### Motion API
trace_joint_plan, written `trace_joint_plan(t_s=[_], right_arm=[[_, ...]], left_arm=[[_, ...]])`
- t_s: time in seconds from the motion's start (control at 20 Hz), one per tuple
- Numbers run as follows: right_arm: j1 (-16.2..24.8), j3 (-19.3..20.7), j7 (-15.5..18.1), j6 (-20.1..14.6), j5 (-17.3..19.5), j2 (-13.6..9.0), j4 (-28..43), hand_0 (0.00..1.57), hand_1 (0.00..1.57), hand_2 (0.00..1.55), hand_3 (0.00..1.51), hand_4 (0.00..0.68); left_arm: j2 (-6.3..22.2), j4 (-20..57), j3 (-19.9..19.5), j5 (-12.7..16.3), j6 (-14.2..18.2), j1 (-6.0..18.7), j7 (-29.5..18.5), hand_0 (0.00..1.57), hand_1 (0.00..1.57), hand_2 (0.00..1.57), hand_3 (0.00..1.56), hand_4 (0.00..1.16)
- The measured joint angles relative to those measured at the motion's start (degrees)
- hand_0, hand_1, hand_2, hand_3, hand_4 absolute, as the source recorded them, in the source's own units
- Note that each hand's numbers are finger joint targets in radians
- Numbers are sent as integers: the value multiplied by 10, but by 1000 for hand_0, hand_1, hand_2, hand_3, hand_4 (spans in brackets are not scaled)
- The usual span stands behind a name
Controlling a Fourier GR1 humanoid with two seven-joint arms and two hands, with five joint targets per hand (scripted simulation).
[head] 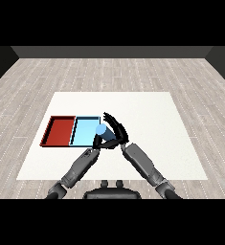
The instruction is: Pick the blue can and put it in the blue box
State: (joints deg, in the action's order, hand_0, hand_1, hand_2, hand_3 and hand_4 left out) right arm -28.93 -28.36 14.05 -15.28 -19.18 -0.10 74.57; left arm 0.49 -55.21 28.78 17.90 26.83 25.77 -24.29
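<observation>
The blue can (pixel 101 129) is tilted, its top leaning to the left, over the right edge of the light blue tray (pixel 84 130). My right hand (pixel 117 130) reaches in from the right and curls round the can, fingers behind it and thumb below it. My left hand (pixel 95 143) sits just under the can at the tray's near right corner, largely covered by the can and the right thumb. I cannot tell whether the can rests on the tray or is held just above it.
The red tray (pixel 59 130) lies directly left of the light blue one, sharing a wall. Both forearms come up from the lower corners and meet near the blue tray. White table stretches to the right and beyond the trays.
</observation>
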Motion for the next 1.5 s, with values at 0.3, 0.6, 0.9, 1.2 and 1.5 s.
trace_joint_plan(t_s=[0.3, 0.6, 0.9, 1.2, 1.5], right_arm=[[24, 33, -8, 27, 9, -7, 36, 0, 0, 0, 0, 0], [95, 60, -15, 51, 13, -30, 117, 0, 0, 0, 0, 0], [177, 106, -23, 59, -9, -68, 232, 0, 0, 0, 0, 0], [229, 177, -5, 84, -41, -99, 275, 0, 0, 0, 0, 0], [262, 210, -5, 87, -42, -115, 285, 0, 0, 0, 0, 0]], left_arm=[[8, 2, -21, -28, -13, -7, -1, 1571, 1571, 1571, 1500, 1131], [4, 13, -47, -48, -13, 0, 3, 1571, 1571, 1571, 1494, 1126], [15, 30, -67, -67, -22, 10, 10, 1571, 1571, 1571, 1492, 1131], [44, 48, -102, -83, -21, 32, 41, 1571, 1571, 1571, 1492, 1145], [103, 97, -158, -71, -36, 37, 75, 1571, 1571, 1571, 1507, 1081]])
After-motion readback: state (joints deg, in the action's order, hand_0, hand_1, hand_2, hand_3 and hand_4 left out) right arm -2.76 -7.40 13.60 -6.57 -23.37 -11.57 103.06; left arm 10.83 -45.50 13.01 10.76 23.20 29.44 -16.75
